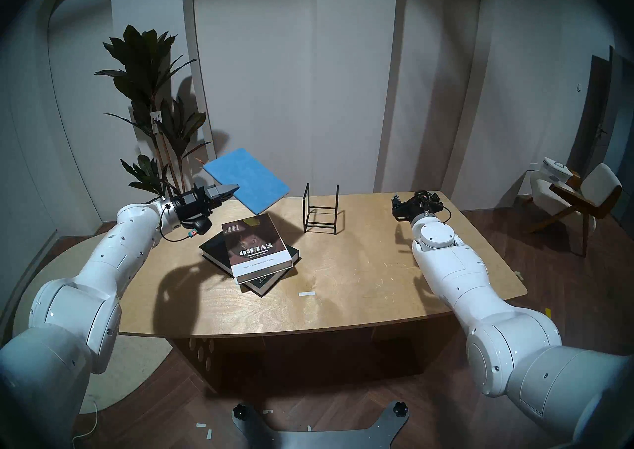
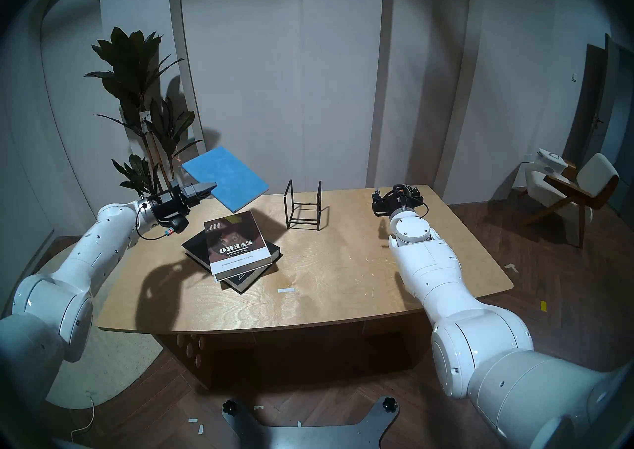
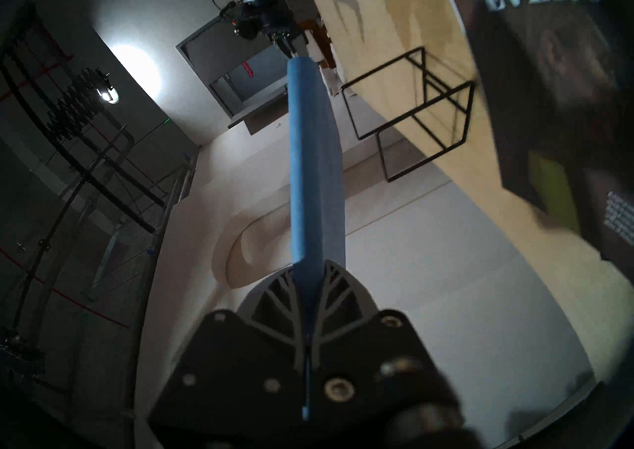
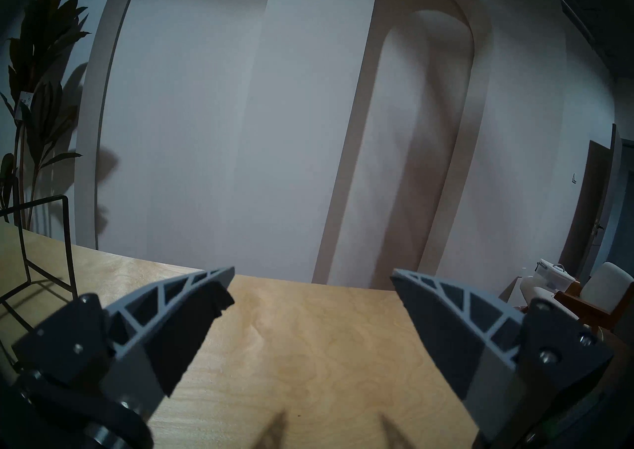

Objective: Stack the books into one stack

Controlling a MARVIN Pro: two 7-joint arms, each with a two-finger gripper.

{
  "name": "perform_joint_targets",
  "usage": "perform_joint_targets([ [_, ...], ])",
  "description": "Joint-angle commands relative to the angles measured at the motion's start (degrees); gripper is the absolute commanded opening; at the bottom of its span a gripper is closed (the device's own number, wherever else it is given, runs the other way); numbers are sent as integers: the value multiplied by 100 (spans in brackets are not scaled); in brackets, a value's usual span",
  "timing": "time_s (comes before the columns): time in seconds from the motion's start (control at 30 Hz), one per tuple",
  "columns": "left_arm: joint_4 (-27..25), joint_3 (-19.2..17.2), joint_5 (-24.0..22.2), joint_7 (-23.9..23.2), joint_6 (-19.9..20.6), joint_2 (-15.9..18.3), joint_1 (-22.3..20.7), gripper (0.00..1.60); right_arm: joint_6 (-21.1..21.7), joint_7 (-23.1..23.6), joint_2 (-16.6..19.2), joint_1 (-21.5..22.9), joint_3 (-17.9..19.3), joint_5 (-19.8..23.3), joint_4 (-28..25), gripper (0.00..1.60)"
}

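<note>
The brown-covered book (image 1: 255,247) (image 2: 236,244) lies skewed on the large black book (image 1: 212,249) (image 2: 195,247) at the table's left middle. My left gripper (image 1: 233,191) (image 2: 212,187) is shut on the middle of an edge of the thin blue book (image 1: 245,184) (image 2: 226,177) and holds it tilted in the air, behind and above the pile. In the left wrist view the blue book (image 3: 310,163) is edge-on between the fingers (image 3: 271,297), with the brown book (image 3: 549,60) to the right. My right gripper (image 4: 312,283) (image 1: 398,203) is open and empty over the table's far right.
A black wire rack (image 1: 320,213) (image 2: 303,211) (image 3: 411,108) (image 4: 37,249) stands at the back middle of the wooden table (image 1: 360,283). A potted plant (image 1: 151,95) stands behind the left corner. A chair (image 1: 576,198) is off to the right. White tape (image 1: 306,293) lies near the front.
</note>
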Motion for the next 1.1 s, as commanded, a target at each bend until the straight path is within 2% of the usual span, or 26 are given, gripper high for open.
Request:
perform_joint_targets([
  [0.0, -417, 4, -36, 94, -493, 411, 43, 0, -28, -1, 4, 226, 11, -3, -1, 160],
  [0.1, -571, 25, -71, -172, -758, 530, 120, 0, -31, 3, 2, 255, 4, -18, 43, 160],
  [0.3, -899, 44, -148, -500, -758, 681, 334, 0, -39, 9, -5, 316, -1, -45, 129, 160],
  [0.6, -1481, 32, -342, -507, -758, 747, 472, 0, -52, 18, -18, 389, 4, -75, 245, 160],
  [0.67, -1715, 1, -446, -489, -758, 763, 543, 0, -54, 20, -21, 403, 7, -81, 270, 160],
  [1.07, -2196, -83, -1085, -557, -758, 884, 1032, 0, -71, 33, -40, 487, 27, -102, 402, 160],
])
